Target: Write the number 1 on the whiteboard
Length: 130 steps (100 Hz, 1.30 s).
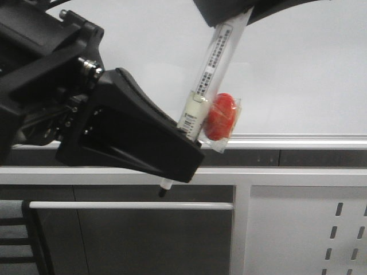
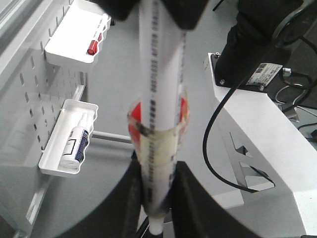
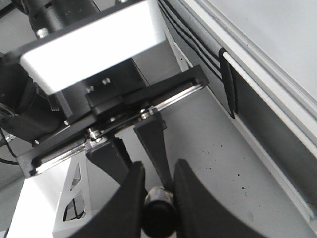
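A white marker pen (image 1: 209, 69) with black print stands nearly upright in front of the whiteboard (image 1: 298, 69), its small nib (image 1: 164, 192) pointing down. A red disc (image 1: 221, 116) is taped to its side. My left gripper (image 1: 182, 157) is shut on the pen's lower part, as the left wrist view (image 2: 157, 198) also shows. My right gripper (image 1: 229, 14) is shut on the pen's dark upper end (image 3: 158, 213). The nib is off the board. No number 1 stroke shows on the board.
The board's silver rail (image 1: 298, 140) runs below it. A white perforated panel (image 1: 321, 229) is lower right. On it hang white trays, one with a red marker (image 2: 92, 47), one with a small bottle (image 2: 77, 144). A black cable (image 2: 218, 129) loops near the robot base.
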Motion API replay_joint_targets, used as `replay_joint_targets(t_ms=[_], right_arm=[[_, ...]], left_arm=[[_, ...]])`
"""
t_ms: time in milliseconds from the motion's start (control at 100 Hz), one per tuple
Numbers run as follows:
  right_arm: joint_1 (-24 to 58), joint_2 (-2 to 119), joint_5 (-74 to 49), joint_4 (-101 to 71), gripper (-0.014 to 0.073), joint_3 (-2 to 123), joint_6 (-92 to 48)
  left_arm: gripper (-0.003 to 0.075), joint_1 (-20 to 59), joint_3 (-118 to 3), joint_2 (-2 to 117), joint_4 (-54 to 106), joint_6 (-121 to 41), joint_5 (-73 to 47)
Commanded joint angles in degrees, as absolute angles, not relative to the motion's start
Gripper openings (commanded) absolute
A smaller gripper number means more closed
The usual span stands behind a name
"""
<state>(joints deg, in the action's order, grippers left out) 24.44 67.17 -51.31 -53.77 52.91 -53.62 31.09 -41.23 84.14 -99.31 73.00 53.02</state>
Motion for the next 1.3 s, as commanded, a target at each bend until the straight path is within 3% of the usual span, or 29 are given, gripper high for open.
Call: replay_joint_targets(t_ms=[0,120,190,260,440,620,860,1000,1190,1290], right_arm=[[24.48,66.24,-50.77,-53.62,-0.0077,54.40,-54.34],[24.48,66.24,-48.85,-53.09,-0.0077,54.40,-58.26],[24.48,66.24,-47.83,-53.09,-0.0077,54.40,-58.26],[24.48,66.13,-47.06,-53.09,-0.0077,54.40,-58.26],[24.48,64.70,-46.20,-49.32,-0.0077,54.49,-58.39],[24.48,61.43,-46.31,-48.36,-0.0077,54.49,-58.39],[24.48,55.35,-49.90,-47.02,-0.0071,53.60,-57.69],[24.48,50.77,-47.30,-47.02,-0.0063,50.69,-57.69],[24.48,44.70,-39.78,-46.85,-0.0063,46.26,-57.69],[24.48,42.58,-37.98,-46.69,-0.0062,43.44,-57.69]], left_arm=[[0.0198,31.40,-43.21,81.55,-96.28,72.26,56.86],[0.0500,31.28,-43.21,80.21,-96.28,74.51,56.44],[0.0619,30.70,-43.21,79.11,-96.28,78.65,55.07],[0.0664,29.62,-43.21,77.85,-96.28,80.86,55.50],[0.0661,26.78,-41.09,72.27,-96.28,86.09,57.00],[0.0552,23.42,-35.23,64.78,-96.28,89.46,57.29],[0.0465,20.59,-28.22,53.31,-96.28,92.97,55.98],[0.0294,19.12,-24.74,46.67,-96.28,93.02,52.37],[-0.0020,18.75,-22.62,39.41,-96.28,93.02,45.37],[-0.0018,18.75,-21.86,37.60,-96.28,93.41,40.85]])
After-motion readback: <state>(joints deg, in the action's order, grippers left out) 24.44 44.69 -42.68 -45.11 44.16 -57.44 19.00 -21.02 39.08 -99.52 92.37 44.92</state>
